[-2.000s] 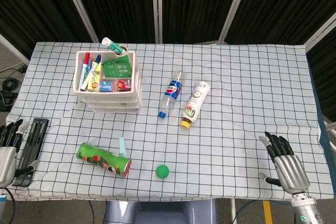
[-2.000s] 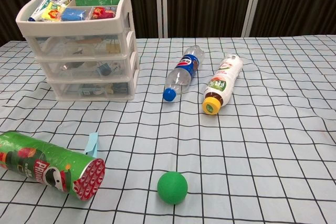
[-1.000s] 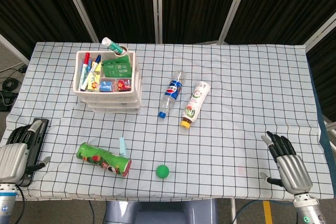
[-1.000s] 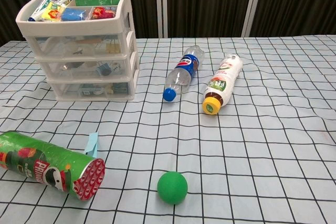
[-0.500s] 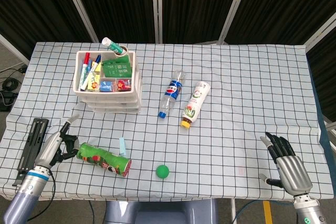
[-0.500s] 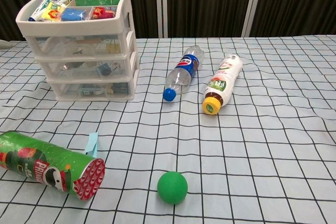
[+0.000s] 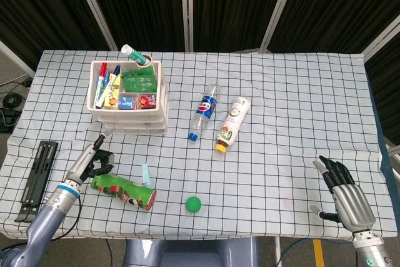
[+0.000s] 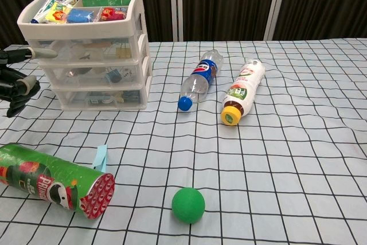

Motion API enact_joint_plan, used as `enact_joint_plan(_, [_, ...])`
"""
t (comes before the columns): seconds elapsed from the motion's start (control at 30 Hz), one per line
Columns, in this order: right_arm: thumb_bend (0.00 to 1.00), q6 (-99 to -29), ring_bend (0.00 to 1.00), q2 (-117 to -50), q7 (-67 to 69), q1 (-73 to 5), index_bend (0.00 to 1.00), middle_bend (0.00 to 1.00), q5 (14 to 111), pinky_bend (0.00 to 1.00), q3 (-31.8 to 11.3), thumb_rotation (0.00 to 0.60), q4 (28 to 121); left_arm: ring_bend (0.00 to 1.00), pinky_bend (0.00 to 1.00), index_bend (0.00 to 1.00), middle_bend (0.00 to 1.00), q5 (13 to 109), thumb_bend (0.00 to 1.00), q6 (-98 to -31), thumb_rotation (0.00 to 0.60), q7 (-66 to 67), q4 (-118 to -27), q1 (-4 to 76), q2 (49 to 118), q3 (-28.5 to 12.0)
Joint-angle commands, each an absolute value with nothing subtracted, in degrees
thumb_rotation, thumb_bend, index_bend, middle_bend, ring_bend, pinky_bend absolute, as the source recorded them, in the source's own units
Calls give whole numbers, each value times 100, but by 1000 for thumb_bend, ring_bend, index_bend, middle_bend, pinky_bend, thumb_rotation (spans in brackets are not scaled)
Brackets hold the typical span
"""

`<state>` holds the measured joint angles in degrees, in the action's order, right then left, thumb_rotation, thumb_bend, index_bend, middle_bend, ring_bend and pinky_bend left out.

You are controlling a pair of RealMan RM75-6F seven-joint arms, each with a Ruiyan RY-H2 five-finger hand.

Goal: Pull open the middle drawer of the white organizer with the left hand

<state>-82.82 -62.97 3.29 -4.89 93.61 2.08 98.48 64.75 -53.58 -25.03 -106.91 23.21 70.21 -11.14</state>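
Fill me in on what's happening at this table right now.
The robot's left hand is raised in front of the white organizer, one finger pointing at it, holding nothing. All the drawers look closed, the middle drawer included. The right hand sits open at the table's near right edge. A green Pringles can lies right beside the left hand.

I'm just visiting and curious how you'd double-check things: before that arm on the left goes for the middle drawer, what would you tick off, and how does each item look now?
1. Middle drawer shut and reachable from the front: ok.
2. Left hand holds nothing: ok, one finger is extended, the others curled in.
3. Left hand on the drawer front: not ok, it hangs short of the white organizer.
4. Green can clear of the hand's path: cannot tell, it lies just below the hand.
5. Right hand out of the way: ok, at the table's near right corner.
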Motion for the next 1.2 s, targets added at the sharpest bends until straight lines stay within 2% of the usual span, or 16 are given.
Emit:
enact_joint_plan(0.03, [44, -8275, 0, -6297, 334, -492, 20, 0, 9360, 0, 209, 600, 9847, 714, 687, 0, 768, 6203, 707, -5182, 600, -2379, -10532, 2495, 7193, -1189])
enact_joint_plan(0.4, [44, -8282, 0, -6247, 537, -515, 20, 0, 9369, 0, 187, 600, 9818, 715, 687, 0, 768, 5393, 707, -4884, 600, -2032, -10104, 2957, 7602, -1424])
enact_joint_plan(1.2, [45, -8230, 0, -6249, 626, -540, 20, 0, 9373, 0, 210, 600, 9776, 714, 688, 0, 768, 5062, 707, -4719, 600, -1747, -9801, 3398, 8030, -1638])
